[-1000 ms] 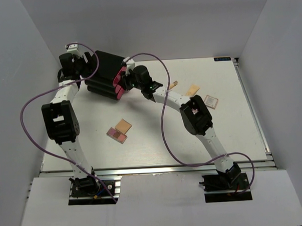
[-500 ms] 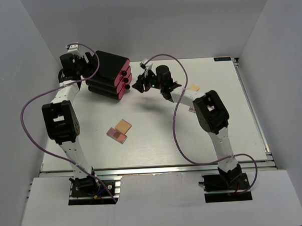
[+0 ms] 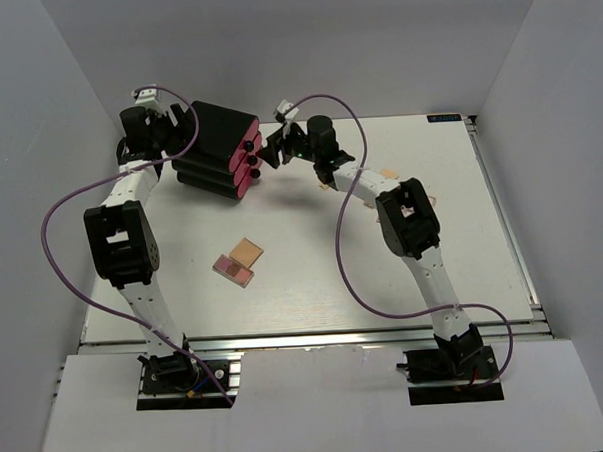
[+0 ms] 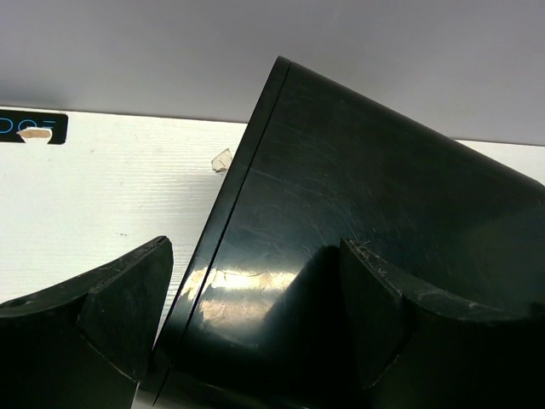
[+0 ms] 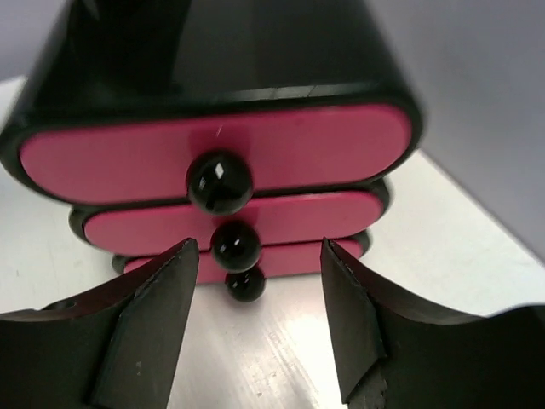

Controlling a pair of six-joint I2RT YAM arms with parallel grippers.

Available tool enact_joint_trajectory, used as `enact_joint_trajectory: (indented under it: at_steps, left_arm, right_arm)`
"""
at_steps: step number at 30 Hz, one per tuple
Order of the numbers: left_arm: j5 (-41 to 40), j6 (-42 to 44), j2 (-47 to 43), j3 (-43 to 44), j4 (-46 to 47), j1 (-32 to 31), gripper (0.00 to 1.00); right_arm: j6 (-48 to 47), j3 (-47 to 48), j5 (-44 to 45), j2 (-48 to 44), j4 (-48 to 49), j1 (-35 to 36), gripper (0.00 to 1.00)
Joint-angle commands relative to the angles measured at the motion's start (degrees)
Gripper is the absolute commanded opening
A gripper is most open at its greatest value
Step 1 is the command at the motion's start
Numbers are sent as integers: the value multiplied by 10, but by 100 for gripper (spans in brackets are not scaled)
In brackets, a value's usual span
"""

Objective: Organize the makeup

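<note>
On the table's middle lie a tan compact and a pink-brown palette, side by side and far from both grippers. A tan piece peeks out beside the right arm; other makeup there is hidden. My right gripper is open, facing the three shut pink drawers of the black box, just short of the round knobs. My left gripper is open wide at the box's back left corner. One finger lies over the black face, the other beside the edge.
White walls close in the table on the left, back and right. Purple cables loop off both arms. The right arm stretches across the table's back middle. A dark label marks the back right edge.
The pink drawers still sit flush. The right gripper backed off to the right, then came back up to the knobs with its jaws spreading wider. The left arm stayed put.
</note>
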Motion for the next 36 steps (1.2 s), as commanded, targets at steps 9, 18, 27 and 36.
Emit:
enact_joint_trajectory:
  at_steps: [9, 18, 27, 36]
  left_arm:
    - [34, 5, 39, -37, -145, -29, 87]
    - [32, 7, 32, -42, -153, -29, 87]
    - [34, 7, 31, -44, -151, -29, 87]
    - [34, 9, 24, -51, -152, -29, 87]
  right_arm:
    - [-44, 70, 11, 54, -31, 22, 67]
    - [-57, 130, 3, 106, -22, 30, 66]
    - [-65, 119, -6, 113, -26, 31, 60]
    - [-75, 111, -48, 116, 4, 31, 41]
